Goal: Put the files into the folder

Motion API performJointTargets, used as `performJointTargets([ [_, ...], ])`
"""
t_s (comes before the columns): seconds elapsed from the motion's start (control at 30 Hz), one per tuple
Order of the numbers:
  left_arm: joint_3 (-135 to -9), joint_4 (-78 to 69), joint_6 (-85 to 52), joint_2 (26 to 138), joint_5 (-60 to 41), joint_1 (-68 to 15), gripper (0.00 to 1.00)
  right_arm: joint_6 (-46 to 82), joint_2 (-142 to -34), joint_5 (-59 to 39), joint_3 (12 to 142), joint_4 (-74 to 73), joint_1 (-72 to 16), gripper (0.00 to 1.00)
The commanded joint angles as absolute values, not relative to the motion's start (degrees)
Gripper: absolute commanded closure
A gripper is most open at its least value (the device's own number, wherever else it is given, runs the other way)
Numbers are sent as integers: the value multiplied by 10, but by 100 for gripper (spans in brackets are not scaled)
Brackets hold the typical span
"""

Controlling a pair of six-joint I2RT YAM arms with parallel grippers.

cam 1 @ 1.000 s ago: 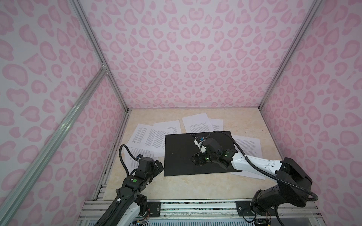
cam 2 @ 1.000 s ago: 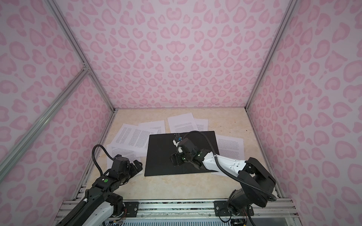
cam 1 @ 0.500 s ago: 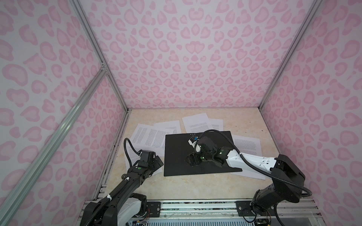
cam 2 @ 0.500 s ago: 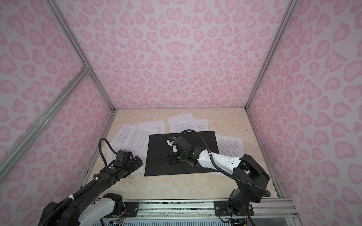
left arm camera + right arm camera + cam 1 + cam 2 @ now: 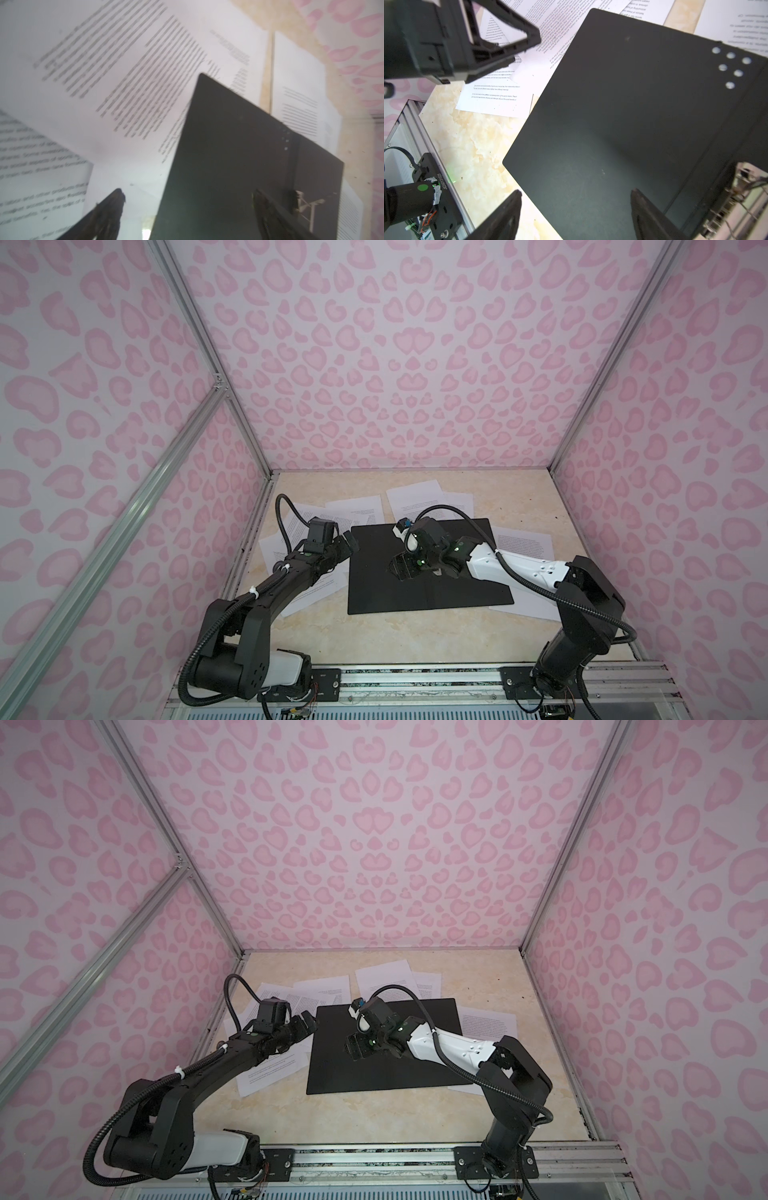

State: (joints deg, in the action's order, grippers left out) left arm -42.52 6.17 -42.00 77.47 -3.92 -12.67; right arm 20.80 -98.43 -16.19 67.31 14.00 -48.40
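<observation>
**Folder (image 5: 415, 597) still shut, grab about to begin**

Reaching forward since a second ago, the left hand (image 5: 351, 541) now sits at the folder's left edge. The right hand (image 5: 401, 568) has slid leftward across the black cover toward it. The folder has not shifted on the counter (image 5: 395, 643), but the nearest sheet on the left has turned.

Seen from its own wrist, the left hand (image 5: 187, 199) has its fingers spread wide and holds nothing. One finger is over the folder (image 5: 228, 145) and one over the paper beside it, so the cover's edge runs between them. The right hand (image 5: 575, 197) is also spread and empty, with the folder (image 5: 623, 104) lying closed directly beneath and ahead of it. Whether it touches the cover I cannot tell.

All the printed sheets (image 5: 357, 510) are still outside. Some fan out under and beyond the left hand, more lie past the right hand, and several are tucked partly beneath the folder.

Trouble looks most likely at that left edge. The cover lies flat on paper, so a closing pinch could catch a sheet with it, or only the sheet, and crease it. A sideways nudge could slide the whole folder and drag the tucked pages. If the right hand bears down on the same flap, it pins shut what the left is lifting. The hands are also near each other and could knock together.
</observation>
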Motion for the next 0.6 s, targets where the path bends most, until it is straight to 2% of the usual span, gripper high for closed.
performJointTargets([
  [0.0,-434,98,-408,707,-41,-125,1,210,-1004,-178,688,154,-483,19],
  [0.2,-367,266,-451,549,50,-82,2,212,-1056,-195,734,147,-494,20],
  [0.33,-287,285,-447,458,25,-11,4,205,-1095,-204,776,155,-516,20],
  [0.57,-216,221,-435,457,-25,24,4,198,-1149,-228,843,170,-531,18],
])
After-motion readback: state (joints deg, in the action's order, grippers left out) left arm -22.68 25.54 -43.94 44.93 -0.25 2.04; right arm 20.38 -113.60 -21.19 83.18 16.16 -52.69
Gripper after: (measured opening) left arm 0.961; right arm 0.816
